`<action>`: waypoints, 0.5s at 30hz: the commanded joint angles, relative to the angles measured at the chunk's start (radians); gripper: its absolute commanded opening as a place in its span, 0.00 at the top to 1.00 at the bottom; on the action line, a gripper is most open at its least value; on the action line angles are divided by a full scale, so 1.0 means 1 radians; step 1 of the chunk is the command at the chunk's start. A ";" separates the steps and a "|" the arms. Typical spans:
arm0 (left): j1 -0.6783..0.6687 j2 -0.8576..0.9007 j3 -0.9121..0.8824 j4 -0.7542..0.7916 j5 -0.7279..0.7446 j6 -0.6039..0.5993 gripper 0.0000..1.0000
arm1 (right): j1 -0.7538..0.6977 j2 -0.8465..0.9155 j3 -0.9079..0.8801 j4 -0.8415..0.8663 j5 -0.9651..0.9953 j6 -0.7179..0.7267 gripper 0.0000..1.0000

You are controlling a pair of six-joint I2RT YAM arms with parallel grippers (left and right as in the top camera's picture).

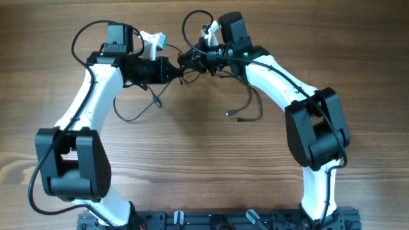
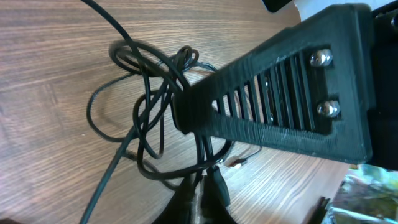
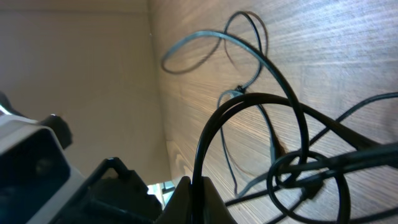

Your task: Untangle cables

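The cables (image 1: 239, 118) are thin black cords, knotted together between my two grippers near the table's far edge, with loose loops and plug ends trailing toward the middle. My left gripper (image 1: 177, 69) points right and is shut on a strand by a plug (image 2: 214, 186), just below the tangle (image 2: 146, 106). My right gripper (image 1: 186, 61) points left and is shut on a cable (image 3: 249, 99) that arcs up out of its fingers (image 3: 211, 202) toward the knot (image 3: 305, 171). Its slotted finger (image 2: 280, 106) fills the left wrist view, right over the tangle.
Both arms bend in from the sides, their own thicker wires looping above the wrists (image 1: 86, 32). The wooden table's far edge (image 3: 155, 74) lies close behind the grippers. A black rail (image 1: 223, 220) runs along the front edge.
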 commanded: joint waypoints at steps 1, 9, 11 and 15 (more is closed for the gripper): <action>0.000 0.003 -0.005 0.003 -0.033 0.014 0.65 | 0.003 0.004 0.001 -0.014 -0.048 -0.026 0.96; -0.001 0.003 -0.005 0.003 -0.059 0.014 0.57 | 0.003 0.004 0.002 -0.013 -0.074 -0.026 0.96; -0.001 0.003 -0.005 0.003 -0.062 0.012 0.62 | 0.003 0.004 0.002 -0.013 -0.074 -0.029 0.96; -0.001 0.003 -0.005 0.008 -0.063 -0.039 0.75 | 0.000 0.004 0.002 0.005 -0.047 -0.053 0.96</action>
